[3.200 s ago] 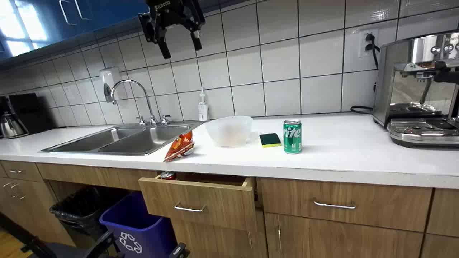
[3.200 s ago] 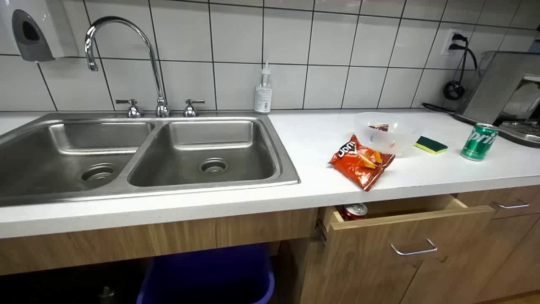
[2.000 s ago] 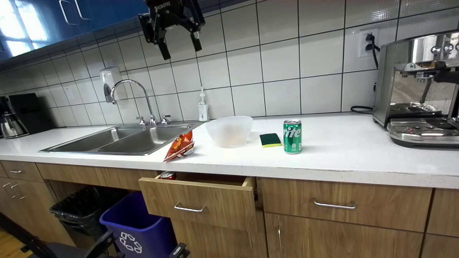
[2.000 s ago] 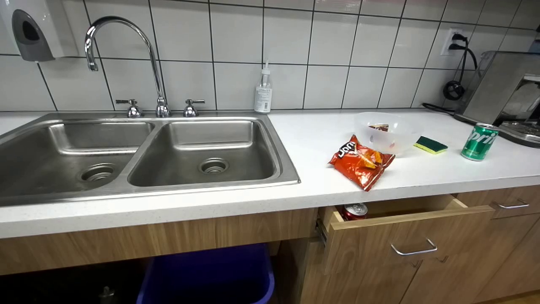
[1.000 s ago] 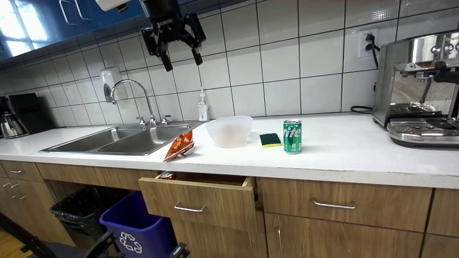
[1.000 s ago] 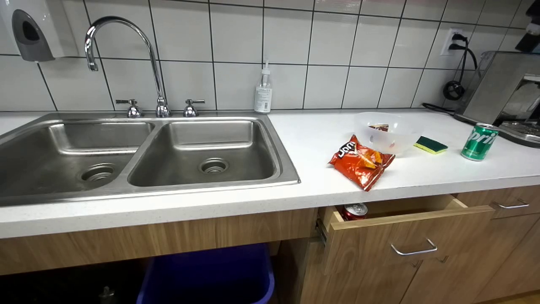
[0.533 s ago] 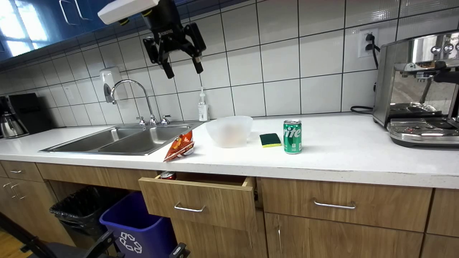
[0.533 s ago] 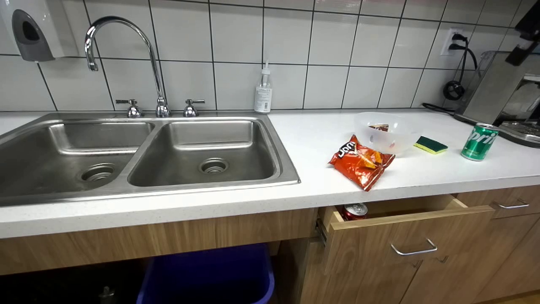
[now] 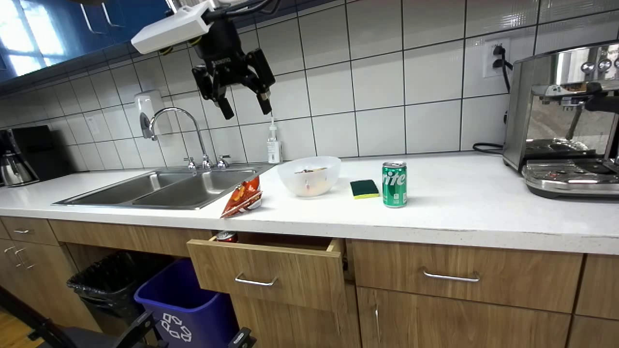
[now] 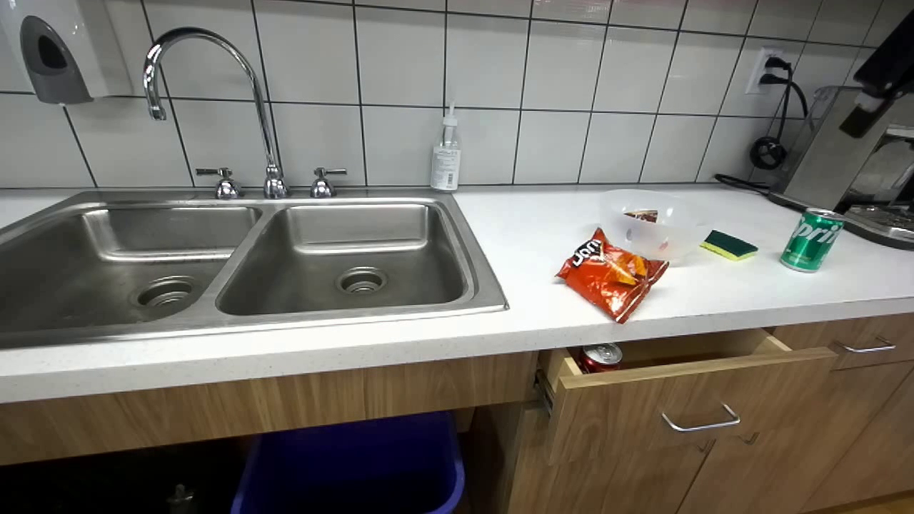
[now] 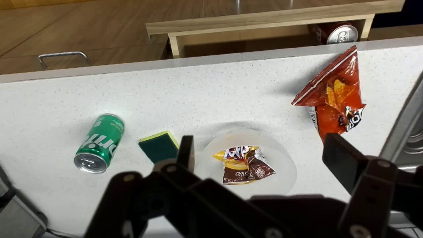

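My gripper [image 9: 246,111] hangs in the air above the counter with its fingers wide apart and nothing between them. From the wrist view, the open gripper [image 11: 261,152] looks down on a translucent bowl [image 11: 284,168]. Inside that bowl lies a small yellow and brown snack bag [image 11: 244,167]. A red Doritos bag [image 11: 340,96] leans on the counter beside the bowl, also seen in both exterior views. On the bowl's opposite side are a green and yellow sponge [image 11: 158,147] and an upright green Sprite can [image 9: 394,186]. In an exterior view, only part of the gripper shows at the right edge.
Below the counter edge a wooden drawer [image 9: 266,275] is pulled out, with a red can [image 10: 602,357] inside. A steel sink [image 10: 360,246] with a tall faucet, a pump bottle [image 9: 274,145] and a coffee machine [image 9: 566,121] line the counter. A blue bin [image 9: 193,309] stands underneath.
Over the last second my gripper has come down, staying open, and more of the arm shows above it. In an exterior view it has entered from the right edge. The objects have stayed put.
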